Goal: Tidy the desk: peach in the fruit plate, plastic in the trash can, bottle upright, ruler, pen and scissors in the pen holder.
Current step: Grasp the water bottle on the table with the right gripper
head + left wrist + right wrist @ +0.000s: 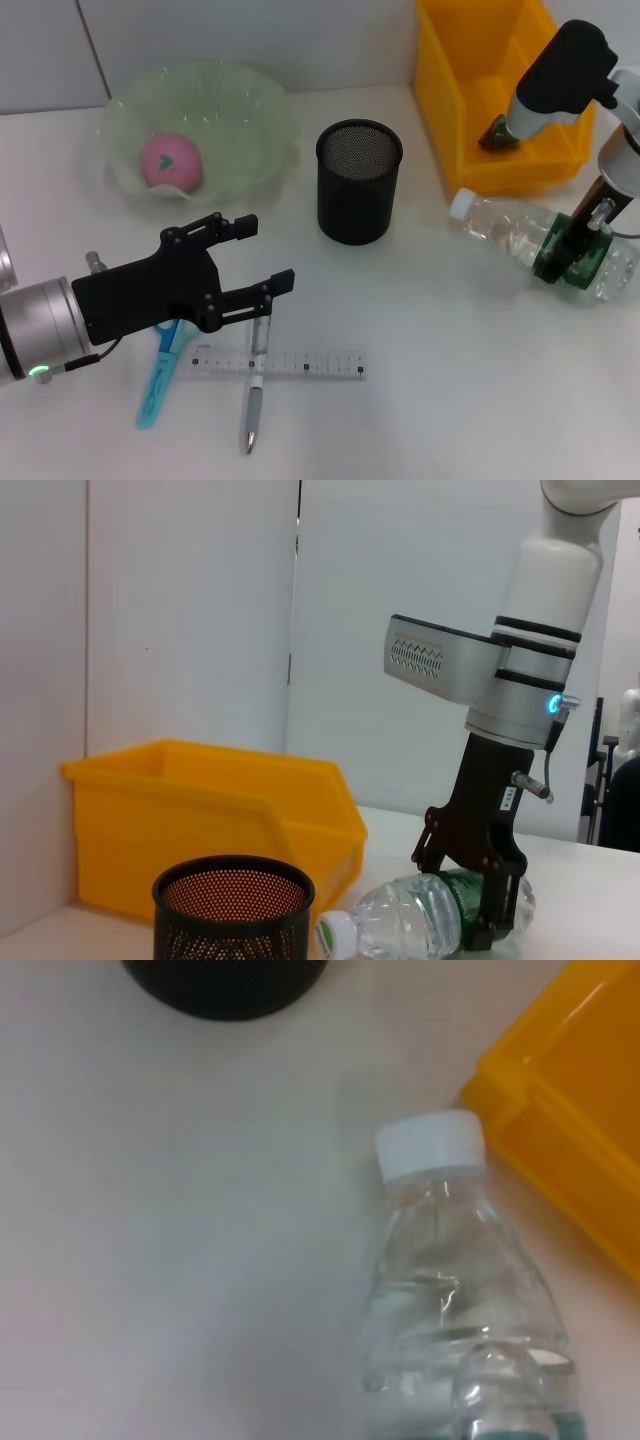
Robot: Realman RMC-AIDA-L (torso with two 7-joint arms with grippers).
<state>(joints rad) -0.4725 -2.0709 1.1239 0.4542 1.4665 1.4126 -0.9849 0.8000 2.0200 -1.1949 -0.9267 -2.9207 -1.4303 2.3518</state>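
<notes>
Head view: peach [170, 161] already seated in the fruit plate [255, 120], far left. Something dark is seen inside the yellow trash can [470, 90], far right; whether it is the plastic cannot be told.

Bottle [510, 228] not yet upright: it lies on its side near the bin, cap pointing left. Right claw [572, 258] is set down over the bottle's green-labelled end, fingers straddling it on both sides and apparently closed on it. Judged to be the step in hand: bottle gripped, lift and tilt outstanding.

Ruler [300, 365], pen [254, 400] and scissors [160, 375] are all left on the bench [450, 380], near left; pen is crossed over the ruler, scissors just left of it. Pen holder [358, 180] stands mid-bench; no stationery is seen in it.

Left claw [266, 254] is held spread wide, nothing in it, hovering above the stationery.

Surface: plain white bench, matte. Room: pale panelled wall behind, seen in the left wrist view.
</notes>
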